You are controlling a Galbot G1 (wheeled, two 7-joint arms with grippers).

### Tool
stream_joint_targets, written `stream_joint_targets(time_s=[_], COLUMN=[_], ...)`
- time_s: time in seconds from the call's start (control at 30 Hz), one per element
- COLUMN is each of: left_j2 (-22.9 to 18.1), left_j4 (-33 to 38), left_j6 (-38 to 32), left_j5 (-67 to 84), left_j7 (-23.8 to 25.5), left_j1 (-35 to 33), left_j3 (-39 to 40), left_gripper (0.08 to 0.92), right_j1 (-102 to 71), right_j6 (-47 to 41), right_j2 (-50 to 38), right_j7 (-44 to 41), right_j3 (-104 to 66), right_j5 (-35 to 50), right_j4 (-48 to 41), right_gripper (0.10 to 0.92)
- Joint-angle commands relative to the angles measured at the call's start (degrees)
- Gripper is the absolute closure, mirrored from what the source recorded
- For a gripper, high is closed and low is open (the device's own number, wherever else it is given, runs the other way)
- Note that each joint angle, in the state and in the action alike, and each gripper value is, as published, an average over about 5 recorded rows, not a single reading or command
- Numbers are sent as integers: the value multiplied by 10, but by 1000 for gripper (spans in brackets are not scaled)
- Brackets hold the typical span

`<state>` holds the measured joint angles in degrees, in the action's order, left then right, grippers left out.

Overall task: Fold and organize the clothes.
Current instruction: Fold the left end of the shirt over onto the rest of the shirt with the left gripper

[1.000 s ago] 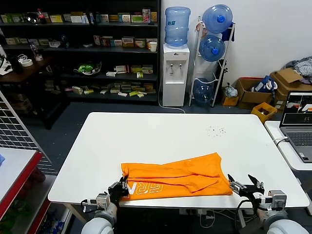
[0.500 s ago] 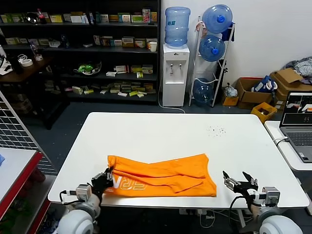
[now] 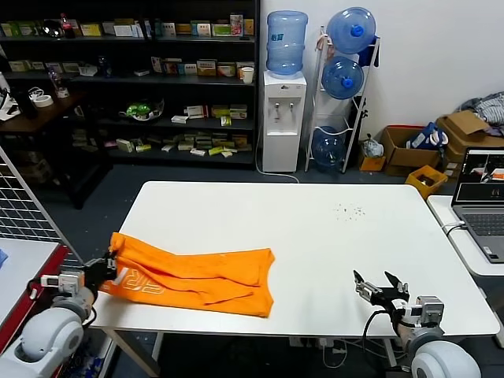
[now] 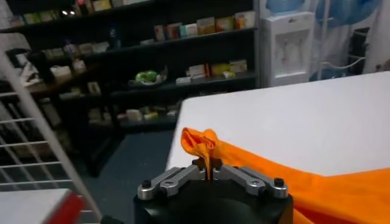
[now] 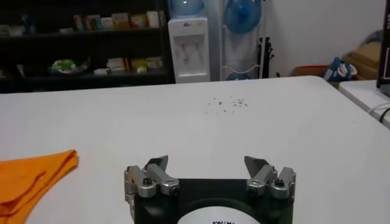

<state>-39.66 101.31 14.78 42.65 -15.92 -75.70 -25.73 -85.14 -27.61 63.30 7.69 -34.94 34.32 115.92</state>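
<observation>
At the table's left edge, left gripper (image 3: 106, 270) fingers pinch the rumpled orange T-shirt (image 3: 197, 279); right gripper (image 3: 378, 288) fingers spread.

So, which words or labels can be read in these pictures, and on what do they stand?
White lettering on the orange T-shirt: folded and sideways, not readable.
Partial print on the right gripper: cut off, not readable.
Box labels on the shelves: too small.
Laptop screen: too small.
</observation>
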Motion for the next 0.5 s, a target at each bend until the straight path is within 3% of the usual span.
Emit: stream_joint_targets(time_s=[0.03, 0.27, 0.5], left_j2=[25, -125, -240], left_j4=[77, 190, 146], left_j6=[37, 91, 104], left_j5=[90, 237, 215], left_j7=[-48, -177, -214], left_j1=[-15, 64, 147], left_j3=[-7, 148, 242], left_gripper=[884, 884, 884], right_j1=[5, -14, -32], right_j6=[-1, -3, -1], right_j2=[8, 18, 32], right_j7=[2, 5, 5], right_j3=[10, -1, -11], right_j5=[-6, -16, -27], right_j4=[0, 9, 11], right_gripper=[203, 203, 203])
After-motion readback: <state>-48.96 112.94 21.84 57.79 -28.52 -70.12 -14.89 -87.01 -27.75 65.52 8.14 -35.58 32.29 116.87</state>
